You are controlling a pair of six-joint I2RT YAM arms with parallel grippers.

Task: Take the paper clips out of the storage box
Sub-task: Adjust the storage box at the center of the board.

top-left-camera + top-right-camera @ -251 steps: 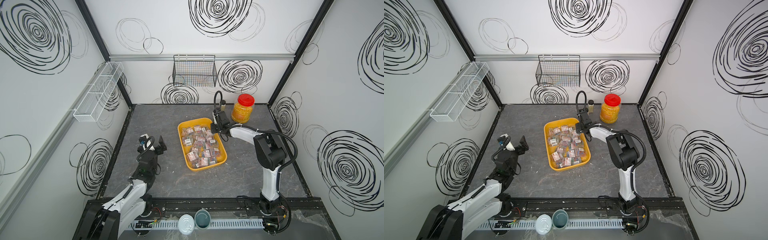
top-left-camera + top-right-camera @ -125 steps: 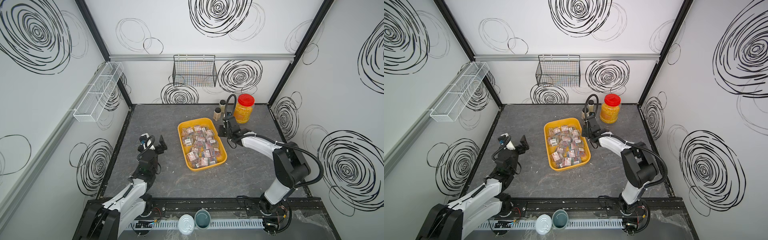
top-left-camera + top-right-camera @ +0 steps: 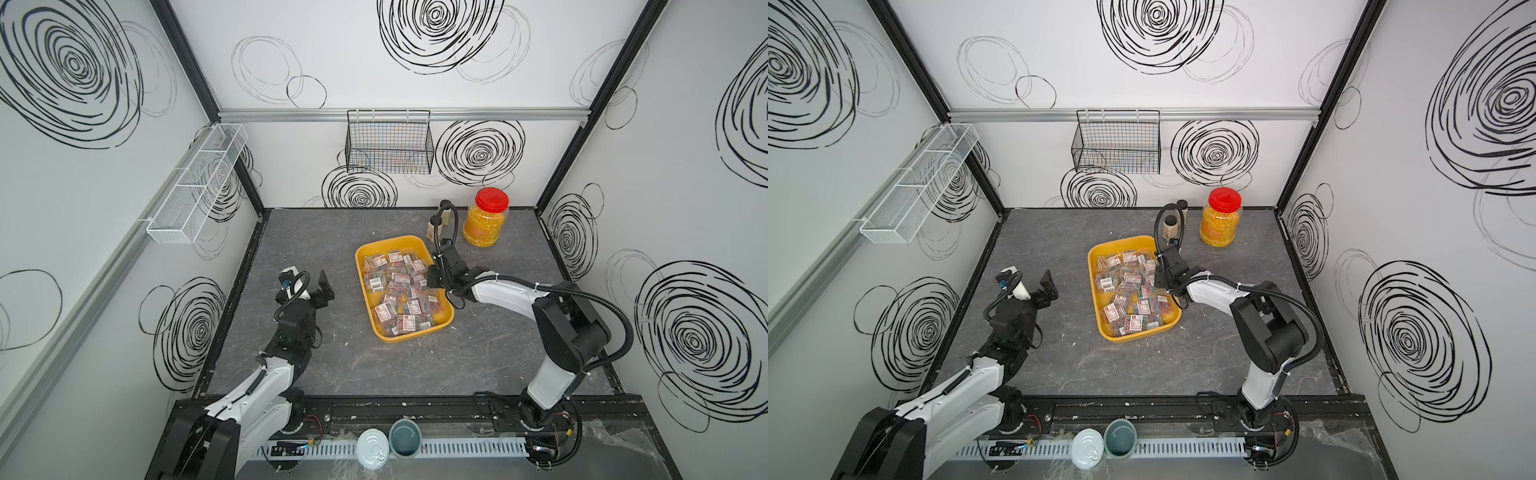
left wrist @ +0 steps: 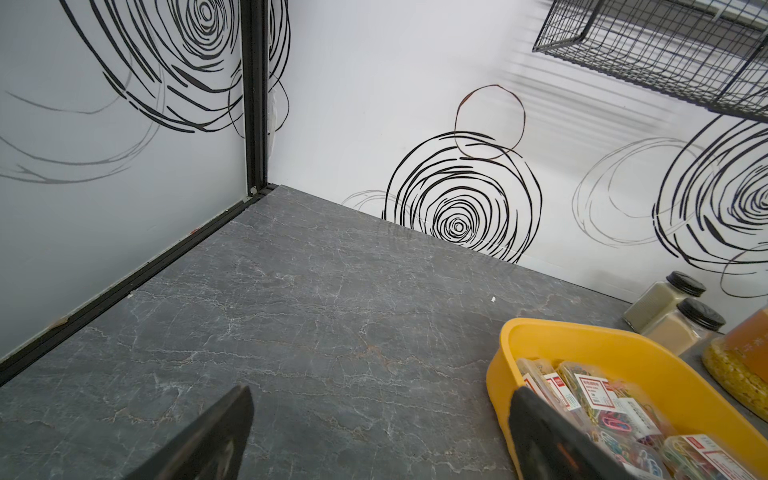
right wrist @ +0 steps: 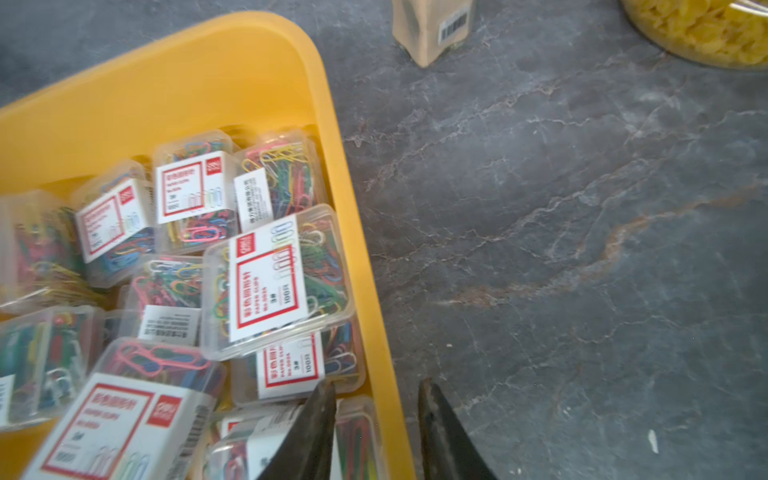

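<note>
Upper right of storage box (image 3: 1115, 244): two bottles (image 3: 1169, 232), one jar (image 3: 1220, 224), near right tool (image 5: 376, 386) astride its rim. Clamped or not, cannot tell. Left tool (image 4: 381, 392) wide apart.

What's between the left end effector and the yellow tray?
Nothing but bare grey tabletop separates the left end effector from the yellow tray; both top views show it.

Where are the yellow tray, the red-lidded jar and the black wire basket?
yellow tray (image 3: 390, 243), in a top view, its far rim.
red-lidded jar (image 3: 492, 199), in a top view, its red lid.
black wire basket (image 3: 388, 147), in a top view, its front mesh.
</note>
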